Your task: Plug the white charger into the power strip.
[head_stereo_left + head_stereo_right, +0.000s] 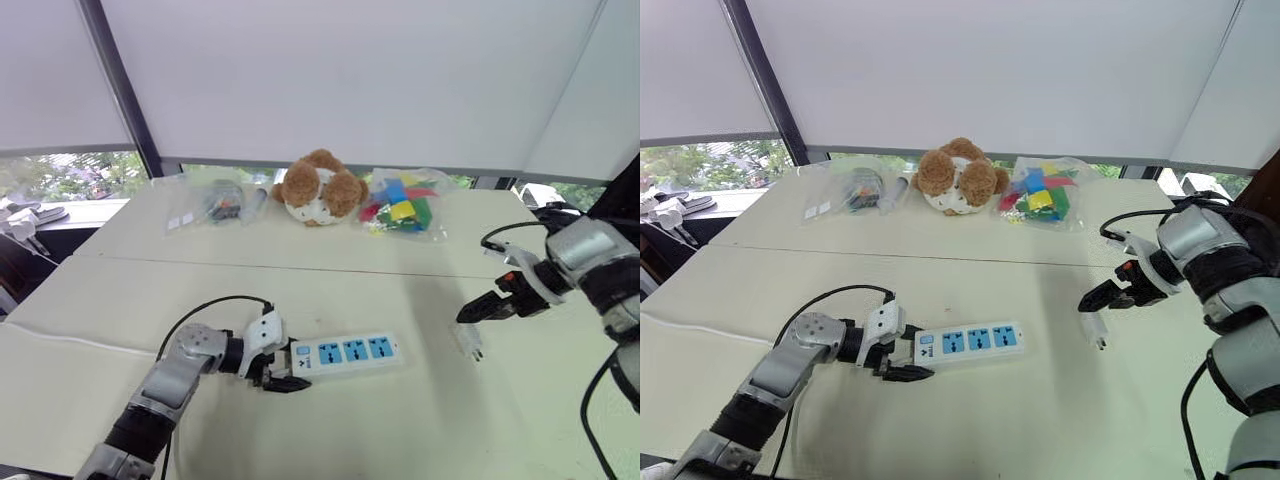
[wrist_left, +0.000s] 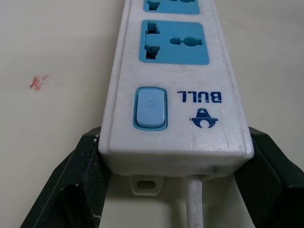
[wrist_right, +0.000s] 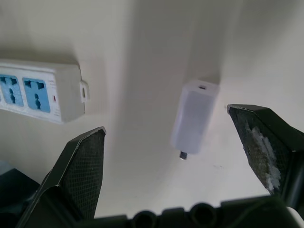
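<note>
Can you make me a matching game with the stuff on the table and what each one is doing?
Things:
1. power strip
2. white charger
3. teddy bear
4. right gripper

States:
A. open, above the charger
B. lying loose on the table
C. clamped at its switch end by the left gripper
D. at the far side, between two plastic bags

Pairs: 1-C, 2-B, 3-D, 4-A
</note>
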You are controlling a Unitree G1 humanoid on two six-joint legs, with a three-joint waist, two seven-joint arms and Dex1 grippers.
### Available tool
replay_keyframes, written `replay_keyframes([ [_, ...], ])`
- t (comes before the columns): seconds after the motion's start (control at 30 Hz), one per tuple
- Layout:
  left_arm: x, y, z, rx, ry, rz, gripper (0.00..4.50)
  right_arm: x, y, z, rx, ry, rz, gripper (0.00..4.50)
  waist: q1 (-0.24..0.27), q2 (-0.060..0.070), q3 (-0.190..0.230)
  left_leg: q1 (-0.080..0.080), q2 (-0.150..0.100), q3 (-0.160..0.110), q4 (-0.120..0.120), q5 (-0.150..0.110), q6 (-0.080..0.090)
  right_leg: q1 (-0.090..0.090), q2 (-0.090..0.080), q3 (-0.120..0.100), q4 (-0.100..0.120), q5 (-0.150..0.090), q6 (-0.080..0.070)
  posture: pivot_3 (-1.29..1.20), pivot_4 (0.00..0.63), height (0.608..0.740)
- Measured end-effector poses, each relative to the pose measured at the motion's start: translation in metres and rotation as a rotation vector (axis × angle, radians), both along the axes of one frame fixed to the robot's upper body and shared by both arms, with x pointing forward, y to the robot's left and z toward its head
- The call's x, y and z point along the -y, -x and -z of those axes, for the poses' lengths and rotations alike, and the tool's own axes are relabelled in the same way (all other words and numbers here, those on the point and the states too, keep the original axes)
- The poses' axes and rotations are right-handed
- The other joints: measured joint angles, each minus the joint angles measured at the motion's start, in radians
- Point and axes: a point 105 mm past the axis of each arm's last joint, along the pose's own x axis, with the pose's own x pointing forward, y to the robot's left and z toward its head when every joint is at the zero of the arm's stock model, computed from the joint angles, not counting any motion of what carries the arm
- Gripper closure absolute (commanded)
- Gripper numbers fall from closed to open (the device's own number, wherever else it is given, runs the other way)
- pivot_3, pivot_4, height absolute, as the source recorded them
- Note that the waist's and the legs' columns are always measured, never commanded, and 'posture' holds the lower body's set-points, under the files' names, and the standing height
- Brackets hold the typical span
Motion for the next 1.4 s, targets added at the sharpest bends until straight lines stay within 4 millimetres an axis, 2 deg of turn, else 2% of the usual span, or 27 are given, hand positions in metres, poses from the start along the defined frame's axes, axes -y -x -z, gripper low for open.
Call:
replay_keyframes([
  [0.1,0.001,0.001,0.001,0.003,0.013,-0.015,1.47,0.0,-0.001,0.013,-0.05,0.025,-0.004,0.0,0.002,0.0,0.0,0.0,-0.001,0.0,0.0,0.0,0.0,0.0,-0.001,0.0,0.0,0.0,0.0,0.0,0.15,0.739],
  [0.3,0.002,0.003,0.001,0.008,0.027,-0.038,1.47,0.013,-0.002,0.028,-0.088,0.094,0.008,0.0,0.002,0.001,0.0,0.0,-0.002,0.0,0.0,0.0,0.0,0.001,-0.001,0.0,0.0,0.0,0.0,0.0,0.15,0.739],
  [0.37,0.001,0.003,0.001,0.005,0.029,-0.045,1.47,0.011,-0.003,0.032,-0.094,0.098,0.011,0.0,-0.001,0.001,0.0,0.0,-0.002,0.0,0.0,0.0,0.0,0.001,-0.001,0.0,0.0,0.0,0.0,0.0,0.15,0.739],
  [0.47,0.002,0.004,0.001,0.004,0.031,-0.051,1.47,0.007,-0.006,0.038,-0.103,0.109,-0.006,0.78,-0.001,0.002,-0.001,0.0,-0.002,0.0,0.0,0.0,0.0,0.001,-0.001,0.0,0.0,0.0,0.0,0.0,0.15,0.739],
  [0.63,0.002,0.003,0.002,0.004,0.034,-0.054,1.47,0.008,-0.009,0.043,-0.093,0.116,0.011,3.42,-0.001,0.002,-0.001,0.001,-0.002,0.0,0.0,0.0,-0.001,0.002,-0.001,0.0,0.0,0.0,0.0,0.0,0.15,0.739],
  [0.67,0.002,0.003,0.002,0.004,0.034,-0.055,1.47,0.009,-0.009,0.043,-0.087,0.118,0.015,3.79,-0.001,0.002,-0.001,0.001,-0.002,-0.001,0.0,0.0,-0.001,0.002,-0.001,0.0,0.0,0.0,0.0,0.0,0.15,0.739],
  [0.87,-0.001,0.003,0.002,0.004,0.011,-0.018,1.47,0.01,-0.013,0.043,-0.051,0.09,0.034,3.78,-0.006,0.002,-0.001,0.002,-0.002,-0.001,0.001,0.001,-0.001,0.004,-0.001,0.0,0.0,0.0,0.0,0.0,0.15,0.739],
  [1.0,-0.005,-0.001,-0.002,-0.007,-0.038,0.064,1.47,0.006,-0.031,0.027,0.152,0.057,-0.04,3.78,-0.009,0.003,0.0,0.002,-0.002,-0.001,-0.001,0.001,-0.001,0.002,-0.001,0.0,0.0,0.0,0.0,0.0,0.15,0.739],
  [1.07,-0.004,-0.005,-0.004,-0.011,-0.06,0.113,1.47,-0.005,-0.047,0.006,0.428,-0.02,-0.152,3.78,-0.006,0.003,0.0,0.002,-0.002,-0.002,-0.002,0.001,-0.002,0.003,0.0,0.0,0.0,0.0,0.0,0.0,0.15,0.739],
  [1.17,-0.004,-0.015,-0.006,-0.007,-0.092,0.16,1.47,-0.042,-0.056,-0.037,0.888,-0.236,-0.262,3.78,-0.005,0.003,0.0,0.002,-0.002,-0.005,-0.002,0.001,-0.002,0.004,0.001,-0.001,0.0,0.0,0.001,0.0,0.15,0.739],
  [1.2,-0.003,-0.019,-0.007,0.002,-0.104,0.178,1.47,-0.054,-0.049,-0.05,1.0,-0.331,-0.267,3.78,-0.003,0.003,0.0,0.002,-0.002,-0.006,-0.002,0.001,-0.002,0.004,0.001,-0.002,0.001,0.0,0.001,0.0,0.15,0.739],
  [1.27,0.0,-0.024,-0.007,0.021,-0.114,0.204,1.47,-0.07,-0.031,-0.058,1.087,-0.468,-0.299,3.78,-0.001,0.002,0.0,0.002,-0.002,-0.008,-0.002,0.002,-0.004,0.005,0.001,-0.003,0.001,0.0,0.001,0.0,0.15,0.739],
  [1.33,0.0,-0.029,-0.008,0.046,-0.123,0.235,1.47,-0.09,-0.005,-0.05,1.119,-0.591,-0.378,3.78,0.0,0.002,-0.001,0.003,-0.002,-0.009,-0.001,0.002,-0.003,0.008,0.001,-0.004,0.0,0.0,0.001,0.0,0.15,0.739],
  [1.4,-0.001,-0.032,-0.008,0.069,-0.134,0.252,1.47,-0.103,0.013,-0.027,1.084,-0.65,-0.419,3.78,-0.003,0.002,-0.001,0.005,-0.003,-0.008,-0.001,0.002,-0.003,0.011,0.001,-0.003,-0.001,0.0,0.001,0.0,0.15,0.739],
])
